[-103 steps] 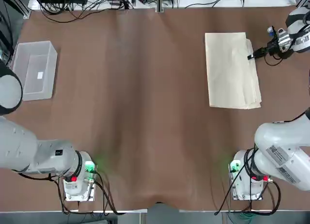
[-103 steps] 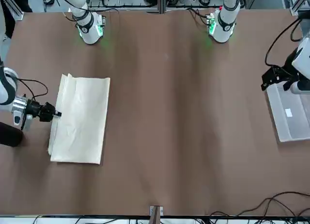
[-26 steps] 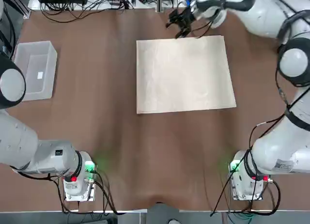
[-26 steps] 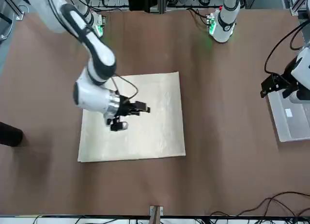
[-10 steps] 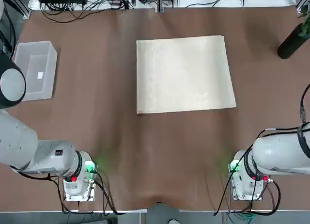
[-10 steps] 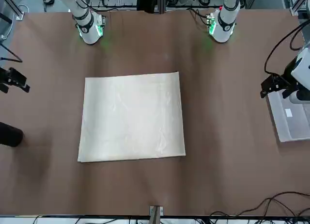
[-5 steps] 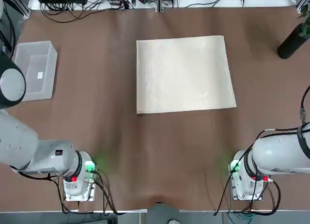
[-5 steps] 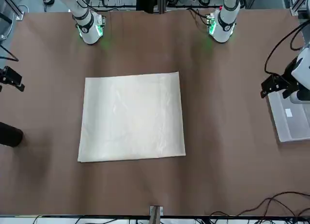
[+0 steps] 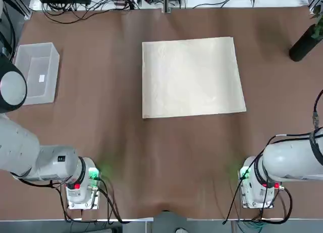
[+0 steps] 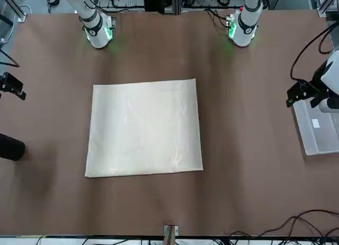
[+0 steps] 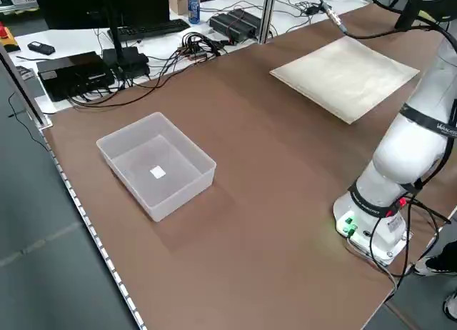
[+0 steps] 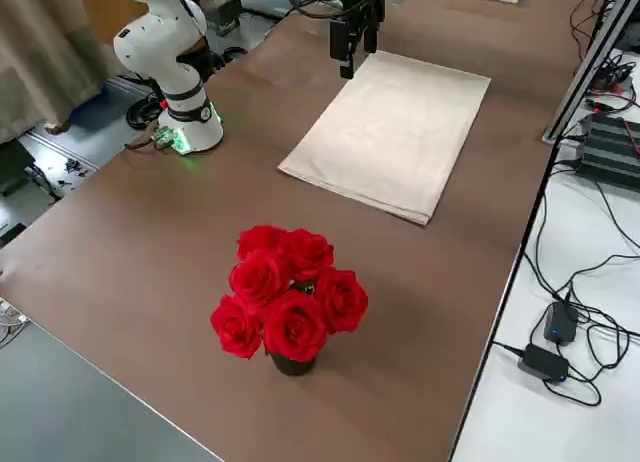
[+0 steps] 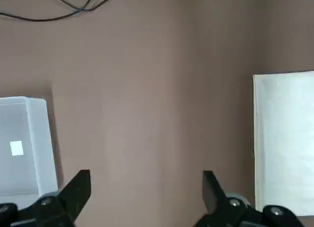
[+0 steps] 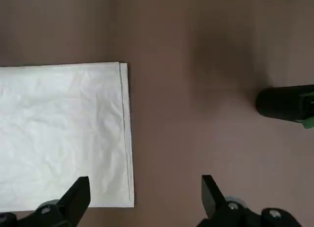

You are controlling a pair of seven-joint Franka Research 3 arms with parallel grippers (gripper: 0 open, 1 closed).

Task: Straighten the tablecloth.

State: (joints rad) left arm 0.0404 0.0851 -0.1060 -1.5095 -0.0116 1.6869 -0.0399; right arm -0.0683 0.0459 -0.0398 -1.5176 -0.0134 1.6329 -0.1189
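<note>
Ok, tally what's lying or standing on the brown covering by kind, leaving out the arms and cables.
Tablecloth: 1
Plastic bin: 1
Vase with red roses: 1
Total: 3

There are two robot arms, one left arm [image 9: 38,155] and one right arm [image 9: 290,155], with one left hand [image 13: 146,172] and one right hand [image 14: 147,177]. I count one tablecloth [image 9: 192,76], one plastic bin [image 9: 36,71], one vase [image 9: 304,44], six visible red roses [image 12: 295,325], one keyboard [image 11: 150,30], one bottle [image 11: 193,5], and two surfaces, one brown [image 9: 176,152], one white [image 11: 75,43].
</note>
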